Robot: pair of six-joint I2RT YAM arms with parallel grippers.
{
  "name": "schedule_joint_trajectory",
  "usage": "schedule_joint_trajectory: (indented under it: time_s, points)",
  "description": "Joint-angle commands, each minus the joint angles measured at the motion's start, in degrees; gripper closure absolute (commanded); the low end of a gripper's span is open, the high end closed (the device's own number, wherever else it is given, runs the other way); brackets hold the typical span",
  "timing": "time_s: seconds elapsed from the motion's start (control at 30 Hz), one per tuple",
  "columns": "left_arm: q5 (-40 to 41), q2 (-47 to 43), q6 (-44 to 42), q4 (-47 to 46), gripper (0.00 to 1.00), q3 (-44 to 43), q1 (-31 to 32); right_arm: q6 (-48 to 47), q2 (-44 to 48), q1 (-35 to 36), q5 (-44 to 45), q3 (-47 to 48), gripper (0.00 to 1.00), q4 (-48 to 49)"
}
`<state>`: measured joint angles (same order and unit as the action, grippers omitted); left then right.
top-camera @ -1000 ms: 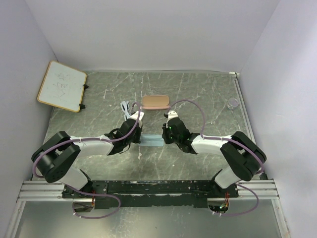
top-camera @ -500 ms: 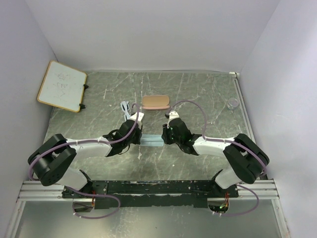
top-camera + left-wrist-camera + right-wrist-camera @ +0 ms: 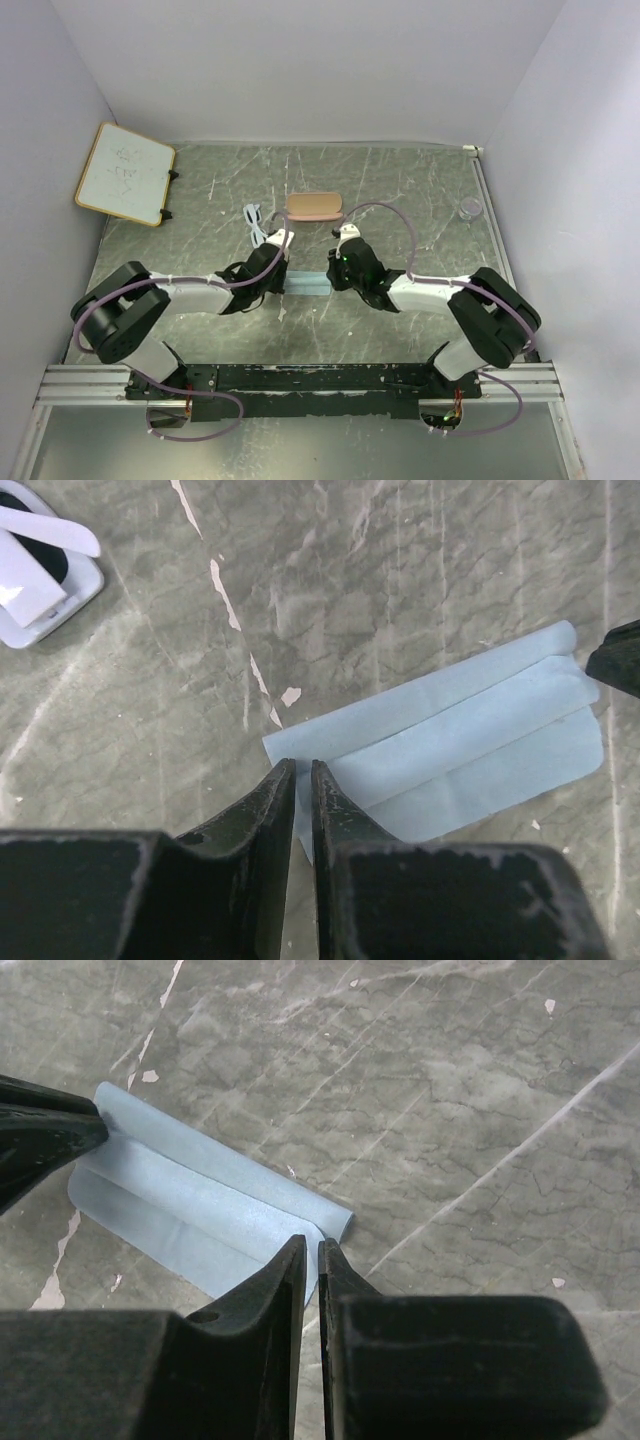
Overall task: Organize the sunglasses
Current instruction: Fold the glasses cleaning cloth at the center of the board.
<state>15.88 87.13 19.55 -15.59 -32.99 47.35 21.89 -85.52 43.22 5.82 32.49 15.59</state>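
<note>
The sunglasses [image 3: 256, 221] were seen on the tabletop [image 3: 400, 180], just beside the pink case [image 3: 315, 206]. Nearer, the folded blue cloth [image 3: 306, 285] was flanked by the left pincer [image 3: 303, 765] and right pincer [image 3: 311, 1243], each narrowed to a slit at its edge; whether anything was pinched could not be told.

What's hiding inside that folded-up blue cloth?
Just more cloth, as far as shows. The pale blue folded cloth lies flat on the grey marbled table, doubled over itself in layers. Nothing sticks out where its edges show. Whatever lies between the layers is covered.
</note>
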Motion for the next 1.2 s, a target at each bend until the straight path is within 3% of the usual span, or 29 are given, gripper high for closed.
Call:
schedule_joint_trajectory:
  time_s: [0.0,0.43,0.97,1.17]
  points:
    - [0.1,2.9,0.0,-3.6,0.78,-2.9,0.5,-0.7,-1.2,0.4,1.0,2.1,0.9,1.2]
    - [-0.5,1.8,-0.2,-3.6,0.8,-3.9,0.5,-0.6,-4.3,0.5,-0.4,4.4,0.9,2.3]
    - [-3.5,2.4,3.0,-5.3,0.93,-2.1,0.5,-0.1,-8.4,1.9,-2.3,7.4,0.91,3.4]
    - [-3.9,3.2,3.9,-5.4,0.89,-1.8,0.9,0.1,-9.3,2.7,-2.3,7.7,0.91,3.4]
